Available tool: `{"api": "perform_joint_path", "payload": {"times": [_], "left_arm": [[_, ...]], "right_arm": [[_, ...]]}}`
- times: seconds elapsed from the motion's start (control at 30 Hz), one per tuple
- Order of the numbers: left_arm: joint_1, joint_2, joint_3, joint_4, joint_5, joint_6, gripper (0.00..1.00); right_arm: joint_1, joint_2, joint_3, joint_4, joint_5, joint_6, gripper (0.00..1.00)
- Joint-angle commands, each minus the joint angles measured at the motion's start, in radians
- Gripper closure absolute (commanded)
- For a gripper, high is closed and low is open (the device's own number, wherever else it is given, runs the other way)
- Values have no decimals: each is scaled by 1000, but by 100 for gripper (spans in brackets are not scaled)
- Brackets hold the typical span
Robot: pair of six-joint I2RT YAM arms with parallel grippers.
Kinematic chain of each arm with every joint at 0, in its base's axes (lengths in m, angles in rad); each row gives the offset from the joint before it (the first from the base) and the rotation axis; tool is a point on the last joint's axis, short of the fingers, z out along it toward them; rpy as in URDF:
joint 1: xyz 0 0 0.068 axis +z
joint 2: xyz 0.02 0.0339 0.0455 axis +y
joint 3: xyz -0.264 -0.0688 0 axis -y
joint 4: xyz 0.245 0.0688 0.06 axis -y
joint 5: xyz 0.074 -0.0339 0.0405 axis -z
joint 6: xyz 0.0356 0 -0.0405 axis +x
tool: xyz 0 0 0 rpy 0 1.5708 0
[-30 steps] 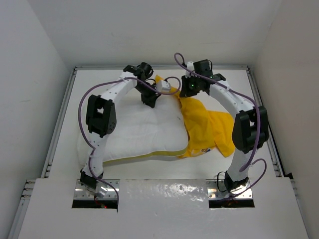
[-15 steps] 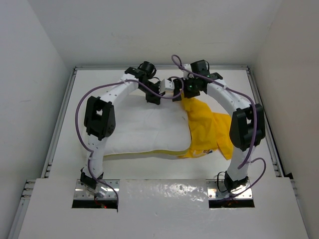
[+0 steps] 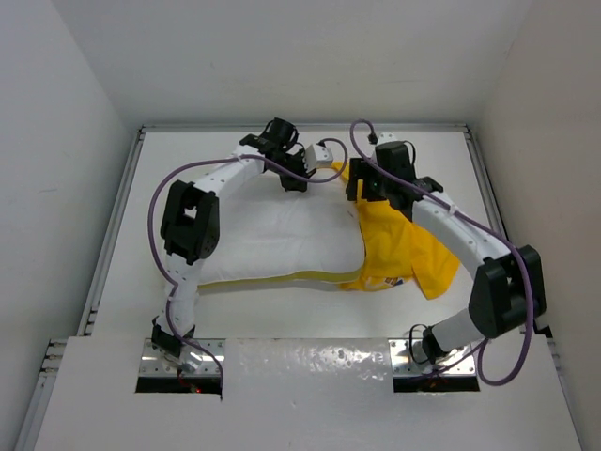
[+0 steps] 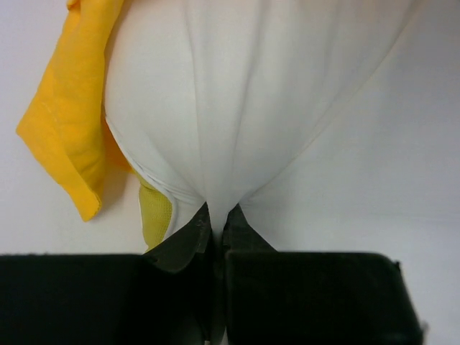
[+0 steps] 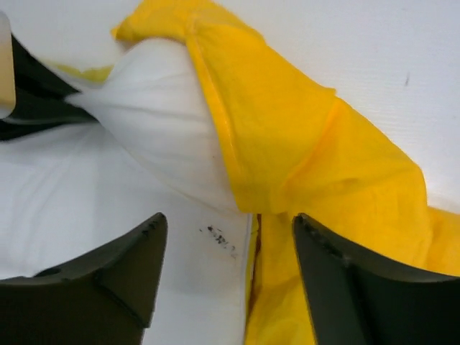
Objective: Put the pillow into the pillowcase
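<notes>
The left gripper [image 4: 215, 223] is pinched fully shut on a gathered fold of the pillow [image 4: 251, 93]. The white cloth fans out straight ahead of its fingertips in tight creases. Ahead and to the left of those fingertips, a loose flap of the yellow pillowcase [image 4: 68, 136] hangs against the pillow's side, touching it. A strip of the pillow's yellow edge band [image 4: 154, 215] shows just left of the grip.

From overhead, the pillow lies flat on the table [image 3: 131, 216] with its long axis running from side to side. It starts under the left arm and stretches toward the right arm. The left gripper holds its far edge near the right-hand corner. Only that right end is inside the pillowcase, and most of the white cushion is uncovered.

The right gripper [image 5: 226, 273] hangs just above this corner with its jaws spread wide and nothing between them. Just ahead of its fingers, the pillowcase's open hem slants across the pillow's bulging corner. White pillow is ahead and to the left of the gap. Bunched yellow fabric is ahead and to the right, trailing off behind the right finger. The left gripper's dark body shows at the far left of this wrist view, close by.

The right gripper is the nearer one to the hem and is the free one. The coming move probably depends on the hem lying directly in front of its open jaws. To cover more of the pillow, the fabric would need to be drawn leftward along the long axis, past the corner the left gripper holds.
</notes>
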Motion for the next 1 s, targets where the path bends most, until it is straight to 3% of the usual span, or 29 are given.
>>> {"api": "perform_joint_path", "payload": {"times": [0.0, 0.13, 0.2, 0.33, 0.5, 0.57, 0.6, 0.63, 0.67, 0.87, 0.97], "left_arm": [[-9, 8, 20, 111, 19, -48, 100], [-9, 11, 21, 102, 17, -45, 100], [-11, 11, 20, 99, 16, -43, 100], [-11, 8, 20, 96, 17, -38, 100], [-11, 4, 21, 89, 19, -31, 100], [-9, 1, 25, 85, 23, -26, 100], [-11, -1, 25, 83, 26, -19, 100], [-11, -7, 26, 74, 31, -14, 100], [-11, -10, 32, 67, 37, -6, 100], [-29, -21, 213, -142, 158, 119, 100], [-66, -18, 268, -213, 117, 193, 100]], "right_arm": [[-1, -94, -100, 194, 92, 97, 34], [-1, -75, -145, 242, 98, 128, 63], [0, -35, -117, 231, 86, 128, 62], [0, 57, -91, 253, 122, 161, 47], [0, 168, -15, 267, 170, 168, 47], [0, 227, 39, 251, 184, 166, 56], [-1, 244, 53, 248, 195, 166, 82], [-1, 257, 67, 244, 204, 165, 95], [0, 273, 88, 239, 215, 160, 100], [8, 266, 200, 159, 100, -38, 100], [22, 274, 306, 40, -18, -206, 100]]}}
